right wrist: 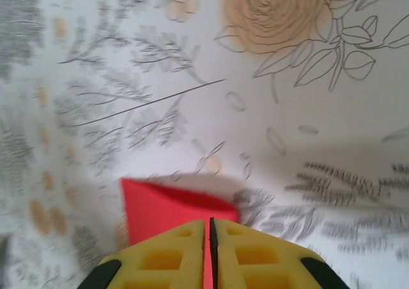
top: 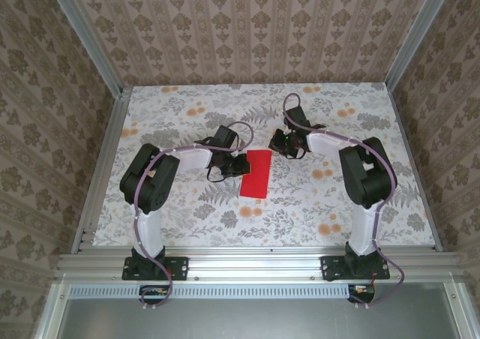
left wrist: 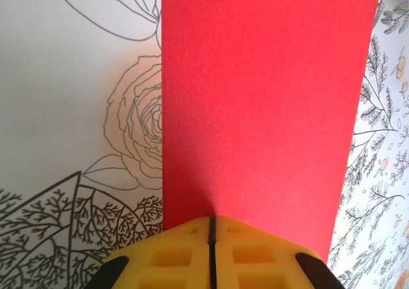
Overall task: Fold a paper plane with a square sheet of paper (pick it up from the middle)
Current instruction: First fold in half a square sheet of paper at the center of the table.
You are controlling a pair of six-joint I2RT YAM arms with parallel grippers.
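Here, the left gripper (left wrist: 210, 220), shut, meets one edge of the red paper sheet (top: 256, 172), grip uncertain. The sheet lies flat mid-table. The right gripper (right wrist: 211, 222) is near a corner. Probably light, limp and easily creased, so best held at the edges.

You have bare tabletop (top: 187, 211) to pass over on the near and far sides of the red paper (top: 256, 175). The left gripper (top: 237, 163) blocks its left edge, pinching it, and the right gripper (top: 279, 145) its far right corner. Walls (top: 45, 91) close three sides.
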